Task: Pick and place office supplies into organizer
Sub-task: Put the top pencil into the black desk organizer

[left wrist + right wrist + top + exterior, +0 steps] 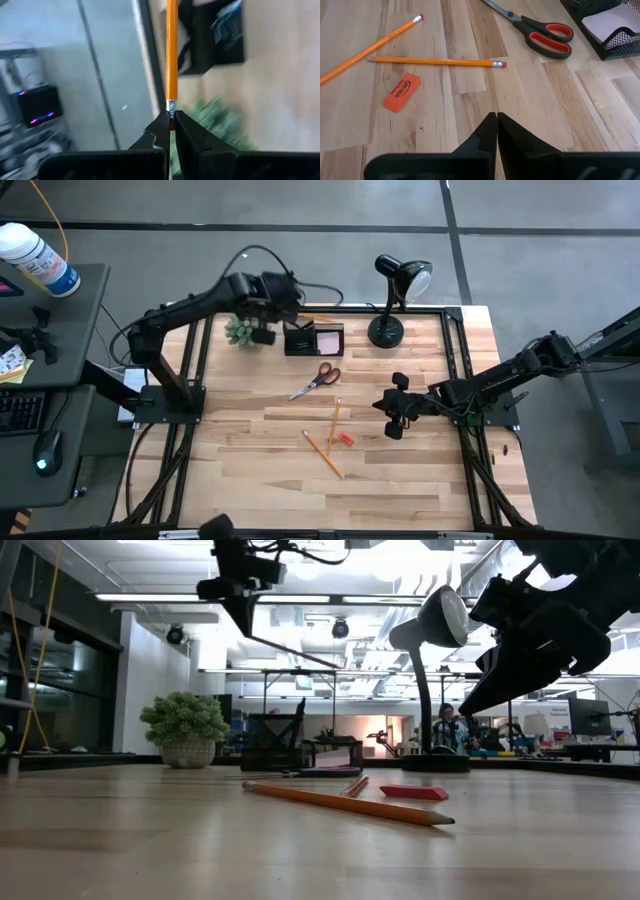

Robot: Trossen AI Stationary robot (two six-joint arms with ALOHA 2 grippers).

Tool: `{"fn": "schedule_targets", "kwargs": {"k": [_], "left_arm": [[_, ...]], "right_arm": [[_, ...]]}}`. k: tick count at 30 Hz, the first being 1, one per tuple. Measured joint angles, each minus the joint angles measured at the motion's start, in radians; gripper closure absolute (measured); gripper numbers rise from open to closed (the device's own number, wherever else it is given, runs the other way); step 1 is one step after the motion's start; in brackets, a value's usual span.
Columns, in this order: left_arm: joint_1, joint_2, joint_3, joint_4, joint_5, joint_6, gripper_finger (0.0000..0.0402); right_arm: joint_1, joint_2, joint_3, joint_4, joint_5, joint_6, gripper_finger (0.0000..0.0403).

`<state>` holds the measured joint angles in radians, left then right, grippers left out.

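On the pale plank bench, nearest me, I see two slim orange pencils crossing beside a flat red eraser around the middle. My right gripper hovers just to their right, its dark wedge-shaped fingers pressed together, holding nothing. Farther back lie the scissors, steel blades and red-lined loop handles. Toward the far edge sits the black mesh organizer, a pink pad in one compartment. Above it my left gripper is clamped on a third pencil at its metal ferrule.
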<state>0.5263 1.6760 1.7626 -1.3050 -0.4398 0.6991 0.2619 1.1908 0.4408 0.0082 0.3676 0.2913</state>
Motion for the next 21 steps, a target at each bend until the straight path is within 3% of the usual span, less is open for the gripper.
{"fn": "schedule_targets", "kwargs": {"k": [8, 15, 21], "left_arm": [[0.079, 0.0, 0.037, -0.1, -0.125, 0.178, 0.0401], [0.076, 0.0, 0.037, -0.07, -0.279, 0.396, 0.0401], [0.076, 0.0, 0.037, -0.041, -0.313, 0.547, 0.0401]], "right_arm": [[0.0, 0.0, 0.0, 0.0, 0.0, 0.0, 0.0396], [0.0, 0.0, 0.0, 0.0, 0.0, 0.0, 0.0396], [0.0, 0.0, 0.0, 0.0, 0.0, 0.0, 0.0396]]}}
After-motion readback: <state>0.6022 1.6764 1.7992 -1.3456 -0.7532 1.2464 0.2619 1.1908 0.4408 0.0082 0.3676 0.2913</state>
